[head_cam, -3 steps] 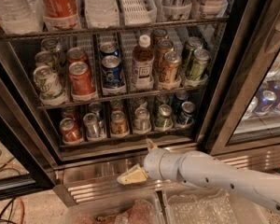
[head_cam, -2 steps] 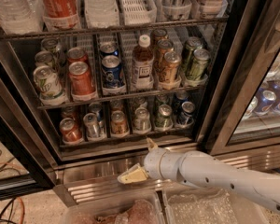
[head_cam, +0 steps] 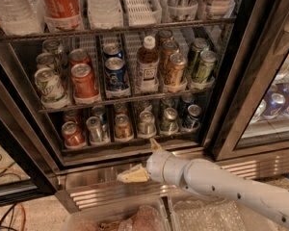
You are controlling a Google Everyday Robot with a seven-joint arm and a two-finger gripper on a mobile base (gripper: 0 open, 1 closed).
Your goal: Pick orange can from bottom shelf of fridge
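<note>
— What are we looking at, biggest thing first?

— The fridge [head_cam: 235, 95], its door standing open. Its bottom shelf [head_cam: 101, 146] carries a row of small cans in narrow lanes. Below that, the white arm [head_cam: 221, 182] comes in from the lower right, crossing the ribbed steel base.

— And the gripper?

— The gripper [head_cam: 136, 159] sits in front of the base, just under the shelf's front edge. Its two pale fingers are spread well apart, one pointing left and one pointing up, with nothing between them.

— Where is the orange can?

— The orange can [head_cam: 123, 127] stands upright at the front of its lane, third from the left, between two silver cans and apart from the redder can [head_cam: 72, 134] at the far left. It lies above the gripper and a little to the left, not touching it.

— So which step is this?

— The approach, I'd say; no grasp yet. Next the gripper should rise to shelf height, turn its fingers toward the can, and go straight in without knocking the neighbours.
</note>
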